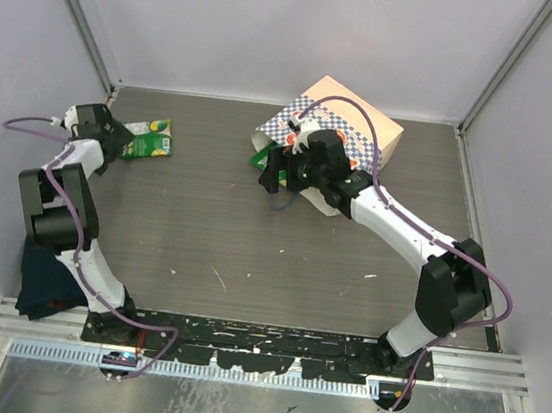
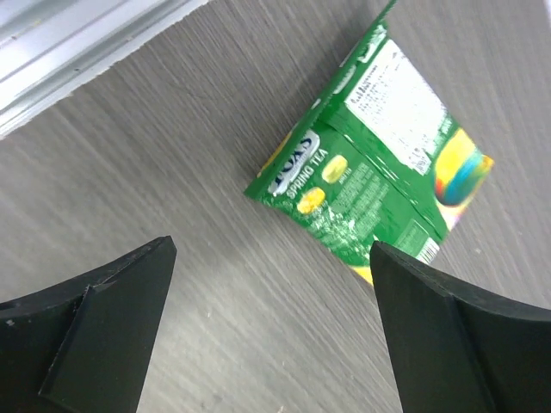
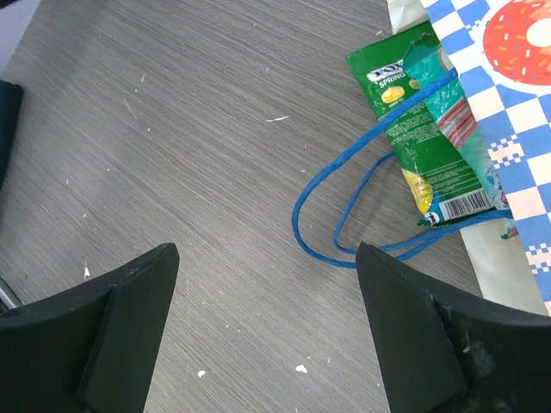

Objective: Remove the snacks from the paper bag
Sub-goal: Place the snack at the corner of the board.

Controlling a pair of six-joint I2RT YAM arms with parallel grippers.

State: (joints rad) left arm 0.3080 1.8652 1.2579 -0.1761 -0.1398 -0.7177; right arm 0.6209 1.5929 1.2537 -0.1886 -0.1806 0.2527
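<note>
The paper bag [image 1: 351,130], blue-and-white checkered with red-orange marks, lies on its side at the back of the table, mouth facing left. A green snack packet [image 3: 411,129] and a teal one [image 3: 449,116] stick out of the mouth, beside the checkered bag wall [image 3: 516,95], with the blue cord handles [image 3: 317,228] looping over the wood. My right gripper [image 3: 267,249] hovers open just in front of the handles, holding nothing. Another green snack packet [image 2: 379,163] lies flat at the back left [image 1: 149,139]. My left gripper [image 2: 274,249] stands open right beside it, with only bare wood between its fingers.
A dark blue cloth [image 1: 45,279] lies at the near left beside the left arm's base, and its edge shows in the right wrist view [image 3: 7,120]. Grey walls close in the table on three sides, with a metal rail [image 2: 77,43] by the left packet.
</note>
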